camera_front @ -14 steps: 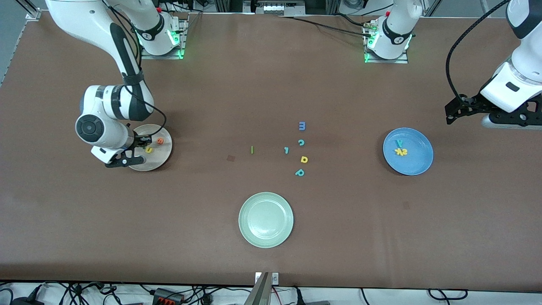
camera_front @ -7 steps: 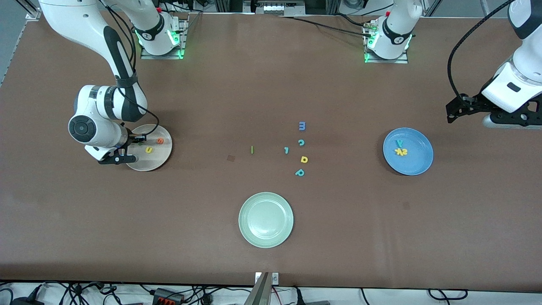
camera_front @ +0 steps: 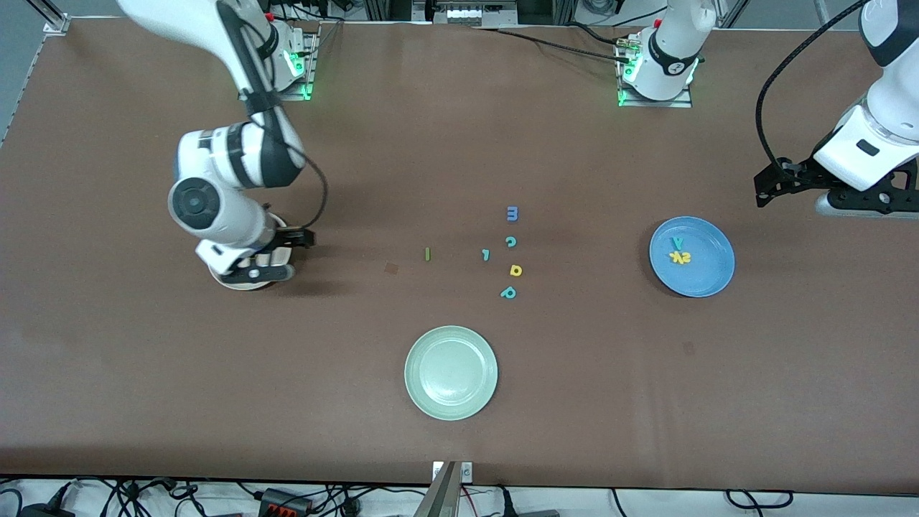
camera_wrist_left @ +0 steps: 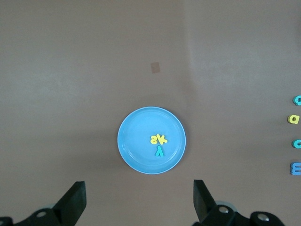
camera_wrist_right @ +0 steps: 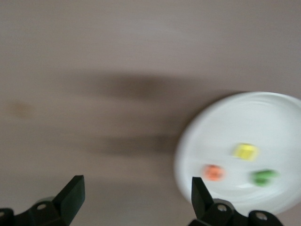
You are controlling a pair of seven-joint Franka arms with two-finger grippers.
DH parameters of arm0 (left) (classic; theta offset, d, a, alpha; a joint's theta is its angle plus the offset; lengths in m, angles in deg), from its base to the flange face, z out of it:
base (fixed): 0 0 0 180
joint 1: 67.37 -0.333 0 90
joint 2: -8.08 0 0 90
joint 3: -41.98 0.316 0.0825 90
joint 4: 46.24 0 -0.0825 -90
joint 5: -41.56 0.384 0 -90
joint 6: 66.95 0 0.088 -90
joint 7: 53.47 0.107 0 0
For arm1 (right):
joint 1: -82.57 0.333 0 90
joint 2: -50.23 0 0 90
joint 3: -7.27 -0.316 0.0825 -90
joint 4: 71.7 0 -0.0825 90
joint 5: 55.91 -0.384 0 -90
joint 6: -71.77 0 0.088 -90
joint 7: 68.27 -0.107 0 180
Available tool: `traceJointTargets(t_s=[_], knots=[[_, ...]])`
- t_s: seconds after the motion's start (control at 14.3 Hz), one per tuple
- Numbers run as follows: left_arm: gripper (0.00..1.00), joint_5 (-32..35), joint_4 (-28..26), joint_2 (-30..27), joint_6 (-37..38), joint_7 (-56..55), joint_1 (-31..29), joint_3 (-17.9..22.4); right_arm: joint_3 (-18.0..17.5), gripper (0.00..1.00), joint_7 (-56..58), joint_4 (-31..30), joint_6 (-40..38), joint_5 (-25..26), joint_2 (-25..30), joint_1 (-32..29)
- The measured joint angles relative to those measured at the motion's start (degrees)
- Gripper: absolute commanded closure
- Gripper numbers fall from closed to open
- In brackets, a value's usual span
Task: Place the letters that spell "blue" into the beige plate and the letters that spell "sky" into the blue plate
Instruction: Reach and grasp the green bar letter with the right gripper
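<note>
Your right pincer (camera_wrist_right: 134, 200), fingers apart and empty, hangs over the beige plate (camera_wrist_right: 282, 113); your left pincer (camera_wrist_left: 139, 202), fingers apart, waits above the blue plate (camera_wrist_left: 136, 155).

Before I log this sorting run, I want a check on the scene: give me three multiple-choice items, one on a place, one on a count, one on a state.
1. Where does the thin green foam l bar lie?
A. in the round pale green plate
B. on the bare brown table
C. in the round bright blue plate

2. How many foam letters lie in the round cream-beige plate?
A. one
B. three
C. five

3. How does the right claw stand?
A. open, holding nothing
B. shut on a letter
C. shut on a plate rim

Answers: 1 B, the front view shows it on bare table; 2 B, the right wrist view shows yellow, orange and green pieces; 3 A, its fingers stand wide apart.
</note>
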Motion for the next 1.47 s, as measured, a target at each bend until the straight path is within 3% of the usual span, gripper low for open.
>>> traceJointTargets(t_s=[0.14,0.35,0.56,0.98,1.47], knots=[[0.00,0.0,0.1,0.0,0.0,0.0,0.0,0.0,-0.1,0.15,-0.3,2.0,0.1,-2.1,-1.2,4.1],[0.00,0.0,0.2,0.0,0.8,0.0,0.0,0.0,-0.2,0.23,-4.5,6.3,0.3,-3.2,-5.9,9.2],[0.00,0.0,0.3,0.0,1.0,0.0,0.0,-0.1,-0.3,0.41,-12.5,11.6,1.5,-3.7,-12.3,13.6],[0.00,0.0,0.6,0.0,1.0,0.0,0.0,-0.2,-0.4,0.42,-23.2,21.1,1.7,-5.2,-22.0,17.9],[0.00,0.0,0.6,0.0,1.0,0.0,0.0,-0.2,-0.2,0.50,-23.4,22.6,6.6,-5.5,-24.7,17.9]])
